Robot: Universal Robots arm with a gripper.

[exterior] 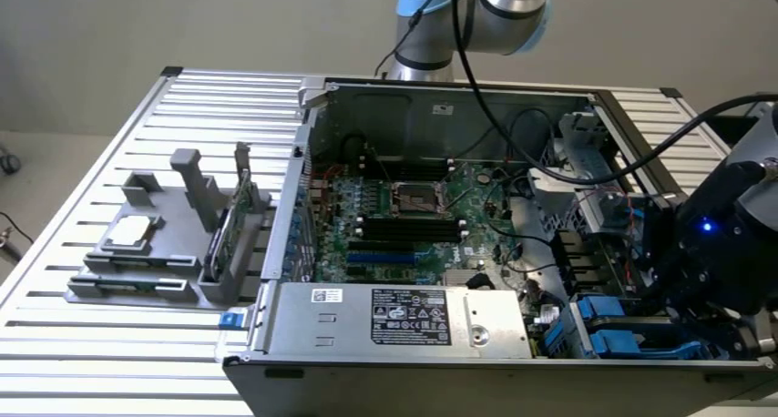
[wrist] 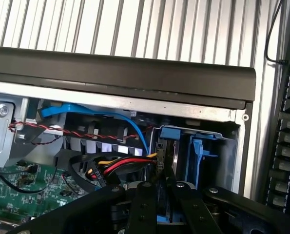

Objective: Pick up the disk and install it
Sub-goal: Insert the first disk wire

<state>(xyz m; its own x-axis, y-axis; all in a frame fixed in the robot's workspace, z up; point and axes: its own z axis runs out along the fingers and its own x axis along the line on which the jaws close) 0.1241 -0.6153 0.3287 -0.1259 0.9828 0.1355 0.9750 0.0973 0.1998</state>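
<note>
**Gripper (wrist: 163, 187) and disk (wrist: 168, 134) at the drive bay (wrist: 235, 146)**

Clenched on the disk, held on edge between the fingers, far end down in the bay beside a blue carrier (wrist: 201, 151). Wrist view: red and yellow cables (wrist: 120, 163) alongside. Exterior view: motherboard (exterior: 402, 217), silver box (exterior: 402, 317).

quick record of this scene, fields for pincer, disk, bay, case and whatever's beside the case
pincer: shut on the disk, at the drive bay
disk: dark edge shows between the fingers; rest hidden
drive bay: corner of the case, exterior view's right, blue carriers inside
case: open, motherboard exposed, on the slatted table
fixture: grey, on the exterior view's left of the case, a chip on it
</note>
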